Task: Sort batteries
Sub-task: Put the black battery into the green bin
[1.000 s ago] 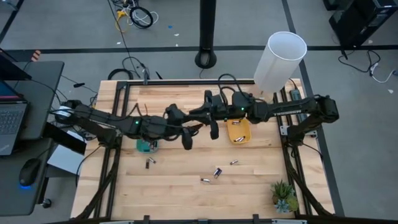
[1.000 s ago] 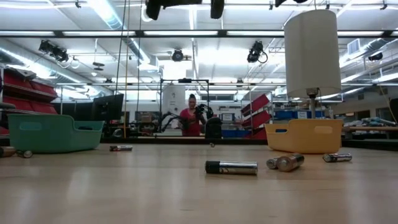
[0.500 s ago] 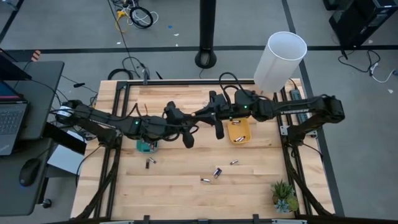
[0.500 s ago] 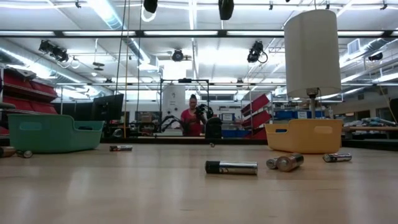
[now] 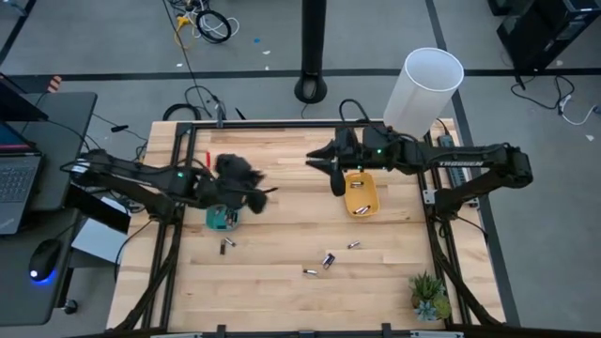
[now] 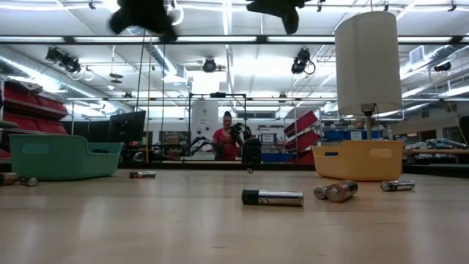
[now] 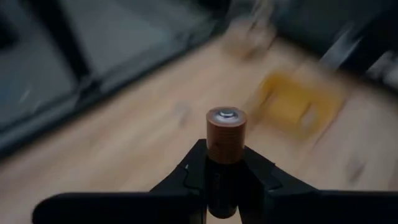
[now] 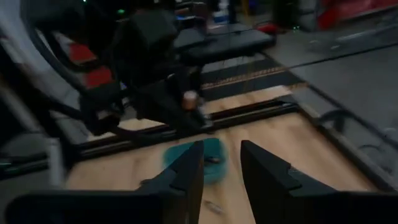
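A pale wooden table [image 5: 282,282] fills the middle of the overhead view, standing on grey floor with a desk and laptop at the left edge and a tall white cylinder [image 5: 423,92] at the upper right. Behind the table, the level view shows a bright workshop with ceiling lights, red shelving and a person standing far back at centre. A green tray [image 5: 221,219] sits left of centre and a yellow tray [image 5: 360,196] right of centre; a small potted plant [image 5: 429,296] is at the lower right. Loose batteries [image 5: 328,260] lie scattered on the lower middle of the table, with a few more inside the yellow tray. The left gripper [image 5: 258,195], blurred overhead, hangs above the green tray, its fingers clamped on a copper-topped battery [image 7: 226,134]. The right gripper [image 5: 337,178] is over the left edge of the yellow tray, its fingers [image 8: 186,171] apart and empty. In the level view both grippers are cut off at the top edge. Half a second ago the two grippers were close together at table centre; they have since drawn apart, the left toward the green tray and the right toward the yellow one.
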`<state>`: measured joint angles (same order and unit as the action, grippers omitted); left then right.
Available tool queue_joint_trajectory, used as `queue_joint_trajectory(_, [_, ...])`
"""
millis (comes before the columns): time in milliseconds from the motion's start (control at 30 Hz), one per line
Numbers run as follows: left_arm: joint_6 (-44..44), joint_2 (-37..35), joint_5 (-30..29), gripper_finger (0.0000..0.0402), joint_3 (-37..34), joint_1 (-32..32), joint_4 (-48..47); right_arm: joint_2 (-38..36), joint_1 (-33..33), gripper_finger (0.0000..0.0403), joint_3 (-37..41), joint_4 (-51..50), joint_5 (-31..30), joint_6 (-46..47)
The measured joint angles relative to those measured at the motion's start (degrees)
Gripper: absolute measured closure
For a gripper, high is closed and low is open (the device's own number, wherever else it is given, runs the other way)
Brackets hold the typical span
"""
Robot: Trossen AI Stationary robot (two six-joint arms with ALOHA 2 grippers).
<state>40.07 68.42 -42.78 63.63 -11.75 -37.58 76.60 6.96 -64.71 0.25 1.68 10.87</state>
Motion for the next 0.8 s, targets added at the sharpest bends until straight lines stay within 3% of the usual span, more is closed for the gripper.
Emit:
queue_joint_trajectory(133, [11.67,-0.34,5.39,0.0346,-0.16,-0.96,-22.46,-1.12,1.05,0.0297,0.00,-1.26,-1.48,-3.23])
queue_joint_trajectory(200, [15.81,0.50,8.00,0.0339,-1.56,-2.13,-28.87,-0.86,1.10,0.0302,0.00,-1.17,-1.61,-3.86])
queue_joint_trajectory(500, [30.21,0.68,20.71,0.0322,-14.02,-2.89,-28.49,2.25,-0.71,0.0318,0.11,4.01,-1.69,-5.09])
queue_joint_trajectory(800, [27.53,0.46,20.67,0.0294,-10.13,-3.37,-28.15,2.99,-1.70,0.0321,0.02,-0.05,1.28,-3.97])
